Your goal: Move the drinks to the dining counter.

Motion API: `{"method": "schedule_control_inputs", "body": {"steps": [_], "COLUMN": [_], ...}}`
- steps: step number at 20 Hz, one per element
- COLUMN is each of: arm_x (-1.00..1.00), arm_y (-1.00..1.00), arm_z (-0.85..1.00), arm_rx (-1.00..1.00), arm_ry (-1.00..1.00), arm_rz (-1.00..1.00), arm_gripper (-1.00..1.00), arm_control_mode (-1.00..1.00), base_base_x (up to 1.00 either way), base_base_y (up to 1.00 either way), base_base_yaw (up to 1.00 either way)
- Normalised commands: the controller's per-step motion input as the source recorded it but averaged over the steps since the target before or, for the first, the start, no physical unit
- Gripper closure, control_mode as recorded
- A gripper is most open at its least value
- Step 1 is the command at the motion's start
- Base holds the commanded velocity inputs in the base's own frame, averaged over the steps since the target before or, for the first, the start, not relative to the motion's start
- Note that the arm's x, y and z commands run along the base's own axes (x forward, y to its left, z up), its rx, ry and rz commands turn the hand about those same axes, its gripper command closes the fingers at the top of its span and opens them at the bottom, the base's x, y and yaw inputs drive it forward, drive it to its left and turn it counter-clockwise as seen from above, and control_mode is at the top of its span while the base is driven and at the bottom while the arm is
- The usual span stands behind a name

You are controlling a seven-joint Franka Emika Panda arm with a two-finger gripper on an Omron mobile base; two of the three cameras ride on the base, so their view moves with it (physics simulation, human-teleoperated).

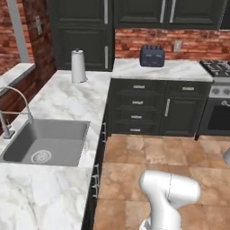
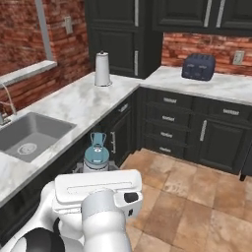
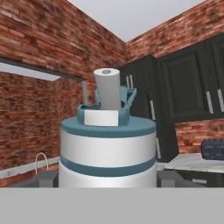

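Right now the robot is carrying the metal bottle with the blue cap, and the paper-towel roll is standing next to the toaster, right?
Not quite. The paper-towel roll stands apart from the toaster, near the worktop's corner by the tall cabinet, as the left base view shows. The metal bottle does sit in the gripper.

A tall grey metal bottle with light-blue cap [image 2: 96, 156] sits in the hand [image 2: 96, 170], over the tiled floor [image 2: 197, 206]. Left lies the marble worktop [image 2: 74, 106] with its sink [image 2: 29, 135]; a paper-towel roll [image 2: 102, 69] stands behind, a toaster [image 2: 198, 67] farther right.
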Motion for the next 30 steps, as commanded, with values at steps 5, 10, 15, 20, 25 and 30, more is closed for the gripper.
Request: {"method": "schedule_control_inputs", "body": {"steps": [5,10,15,20,25,30], "arm_x": [0.0,0.0,0.0,0.0,0.0,0.0], "arm_y": [0.0,0.0,0.0,0.0,0.0,0.0], "arm_z": [0.0,0.0,0.0,0.0,0.0,0.0], "arm_rx": [0.0,0.0,0.0,0.0,0.0,0.0], "arm_ry": [0.0,0.0,0.0,0.0,0.0,0.0], "arm_rz": [0.0,0.0,0.0,0.0,0.0,0.0], "arm_gripper": [1.0,1.0,1.0,1.0,1.0,1.0], "arm_control_mode": [1.0,1.0,1.0,1.0,1.0,1.0], "base_base_x": [-1.0,-1.0,-1.0,-1.0,-1.0,-1.0], "base_base_y": [0.0,0.0,0.19,1.0,0.98,0.96], "base_base_yaw": [0.0,0.0,0.0,0.0,0.0,-0.01]}}
